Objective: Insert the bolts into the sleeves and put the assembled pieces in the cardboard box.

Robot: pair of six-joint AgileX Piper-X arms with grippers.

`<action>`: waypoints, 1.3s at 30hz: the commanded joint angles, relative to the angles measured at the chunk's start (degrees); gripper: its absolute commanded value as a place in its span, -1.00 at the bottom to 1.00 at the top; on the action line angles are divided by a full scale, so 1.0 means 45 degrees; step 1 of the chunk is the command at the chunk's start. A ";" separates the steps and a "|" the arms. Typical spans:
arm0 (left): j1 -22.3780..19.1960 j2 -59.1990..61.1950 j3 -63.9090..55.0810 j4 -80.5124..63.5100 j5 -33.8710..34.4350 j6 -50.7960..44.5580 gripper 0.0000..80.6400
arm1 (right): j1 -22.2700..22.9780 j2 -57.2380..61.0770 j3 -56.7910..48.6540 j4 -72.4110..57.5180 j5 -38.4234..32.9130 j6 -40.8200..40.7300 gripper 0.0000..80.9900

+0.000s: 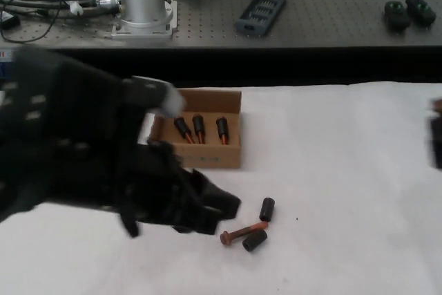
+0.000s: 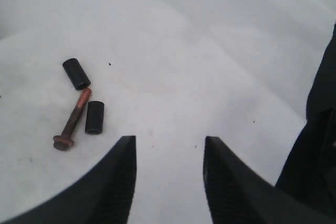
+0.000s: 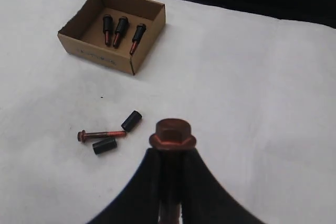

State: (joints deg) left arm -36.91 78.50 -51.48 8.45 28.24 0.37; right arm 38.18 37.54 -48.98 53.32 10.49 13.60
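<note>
Right hand (image 3: 170, 153) pinches bolt (image 3: 172, 135) | left hand (image 2: 169, 142) spread | loose bolt (image 2: 72, 124) beside sleeves (image 2: 95, 117) | box (image 3: 92, 56) holds three pieces (image 3: 122, 24)

The left arm (image 1: 76, 150) is black, its fingers (image 2: 113, 182) straight and tapered.

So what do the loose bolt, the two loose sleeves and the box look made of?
Loose bolt: likely metal, with a dull coppery finish and a flanged head. Sleeves: matte black, probably plastic or rubber; can't tell which. Box: plain brown cardboard with thin folded walls.
</note>
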 commanded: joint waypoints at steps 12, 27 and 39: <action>-0.1136 0.3978 -0.4083 0.3448 -0.2373 0.2792 -0.24 | -0.0086 -0.3872 0.1470 0.0230 0.0491 0.0617 -0.90; -0.1311 0.7185 -0.6625 0.5173 -0.3662 0.3345 -0.24 | -0.0086 -0.4107 0.1584 0.0944 0.1175 0.0986 -0.90; -0.1439 0.7778 -0.6633 0.4726 -0.3662 0.3345 -0.24 | -0.0086 -0.4107 0.1584 0.0944 0.1245 0.0682 -0.90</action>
State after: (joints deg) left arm -43.12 112.80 -80.85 29.55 12.15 15.13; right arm 38.05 19.51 -41.76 57.98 15.82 17.17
